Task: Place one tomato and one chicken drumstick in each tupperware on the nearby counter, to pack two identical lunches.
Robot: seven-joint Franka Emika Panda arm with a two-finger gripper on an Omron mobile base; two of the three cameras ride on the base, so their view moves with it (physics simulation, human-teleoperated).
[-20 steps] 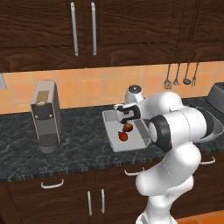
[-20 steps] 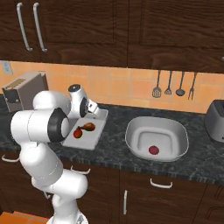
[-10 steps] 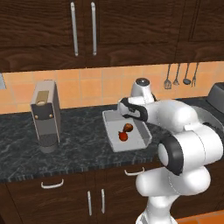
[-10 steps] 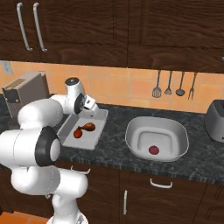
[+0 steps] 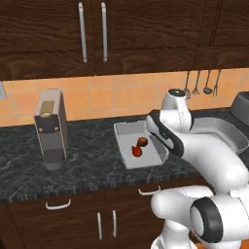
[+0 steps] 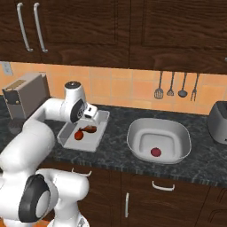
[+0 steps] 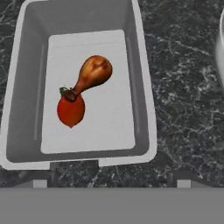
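**A:** Which step is in hand?

**B:** The rectangular tupperware (image 7: pixel 142 92) looks packed: one tomato (image 7: pixel 70 110) and one chicken drumstick (image 7: pixel 92 74) lie on its floor, touching, the tomato at about 7 o'clock from the drumstick's thick end. I judge the first lunch done and the second one open.

**A:** And the second tub?

**B:** The wider rounded tupperware (image 6: pixel 181 136) sits on the table (image 6: pixel 111 153) at 3 o'clock from the rectangular one, well apart. It holds a second tomato (image 6: pixel 155 152) and, as far as I can see, no drumstick.

**A:** The pincer?

**B:** The pincer (image 6: pixel 92 111) hovers over the near end of the rectangular tub. Its finger tips are plain at the bottom of the hand view; they stand far apart. Nothing appears held.

**A:** The next move?

**B:** Finding the second drumstick, gripping it across the thin shank, and carrying it to the rounded tub.

**A:** What differs from a second ago?

**B:** The arm has swung and lifted; the hand rose off the tub, whose contents stayed put.
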